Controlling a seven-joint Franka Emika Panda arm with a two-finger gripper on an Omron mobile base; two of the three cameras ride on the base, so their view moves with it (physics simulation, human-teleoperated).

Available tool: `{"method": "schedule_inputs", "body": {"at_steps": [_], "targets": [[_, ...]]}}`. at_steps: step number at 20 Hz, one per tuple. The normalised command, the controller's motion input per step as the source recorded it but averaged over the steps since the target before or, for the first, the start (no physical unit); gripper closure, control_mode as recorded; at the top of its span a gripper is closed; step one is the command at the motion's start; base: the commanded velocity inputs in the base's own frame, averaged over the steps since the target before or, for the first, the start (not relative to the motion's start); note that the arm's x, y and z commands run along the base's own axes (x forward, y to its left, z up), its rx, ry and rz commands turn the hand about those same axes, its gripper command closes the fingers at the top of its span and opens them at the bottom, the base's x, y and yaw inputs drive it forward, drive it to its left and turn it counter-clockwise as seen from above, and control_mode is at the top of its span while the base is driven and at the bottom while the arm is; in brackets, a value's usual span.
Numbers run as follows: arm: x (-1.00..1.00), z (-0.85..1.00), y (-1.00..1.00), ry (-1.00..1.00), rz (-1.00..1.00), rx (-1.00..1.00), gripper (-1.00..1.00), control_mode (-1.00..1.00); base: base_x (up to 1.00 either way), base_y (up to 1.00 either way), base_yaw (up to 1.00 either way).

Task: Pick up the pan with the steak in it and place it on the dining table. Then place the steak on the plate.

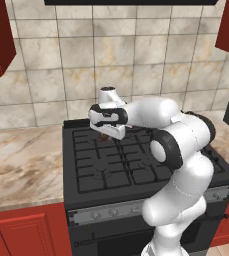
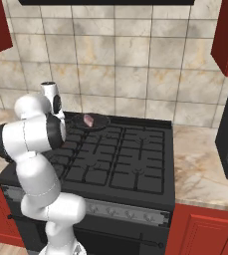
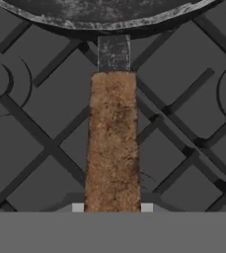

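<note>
The white arm's wrist hides most of the small round black frying pan (image 2: 90,121) in the left base view, where only a dark sliver shows beneath it. In the hand view the pan's scuffed grey rim is cut off at the top edge. Its straight brown handle (image 3: 112,143), rough and grainy, joins the rim by a short dull metal neck. The two-finger gripper (image 3: 112,207) is clamped on the handle's near end, one pale pad on each side. The pan is held in the air above the back of the black gas stove (image 2: 135,159), over matte criss-cross grates. The small flat pinkish-red steak (image 2: 88,120) lies inside the pan.
</note>
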Motion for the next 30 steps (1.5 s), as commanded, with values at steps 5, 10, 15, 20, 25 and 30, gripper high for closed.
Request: {"method": "schedule_inputs", "body": {"at_steps": [5,10,15,20,25,30], "targets": [[-0.83,0.66,0.42,-0.1,-0.01,-0.07,1.0,-1.0,0.0,0.0,0.0],[-0.98,0.5,0.17,-0.08,-0.01,-0.02,1.0,-1.0,0.0,0.0,0.0],[-1.0,0.47,0.0,-0.03,0.0,0.04,1.0,-1.0,0.0,0.0,0.0],[-1.0,0.44,-0.07,-0.01,-0.01,0.09,1.0,-1.0,0.0,0.0,0.0],[-1.0,0.32,-0.05,-0.04,-0.01,0.08,1.0,-1.0,0.0,0.0,0.0],[-1.0,0.26,-0.02,-0.05,-0.02,0.07,1.0,-1.0,0.0,0.0,0.0]]}}
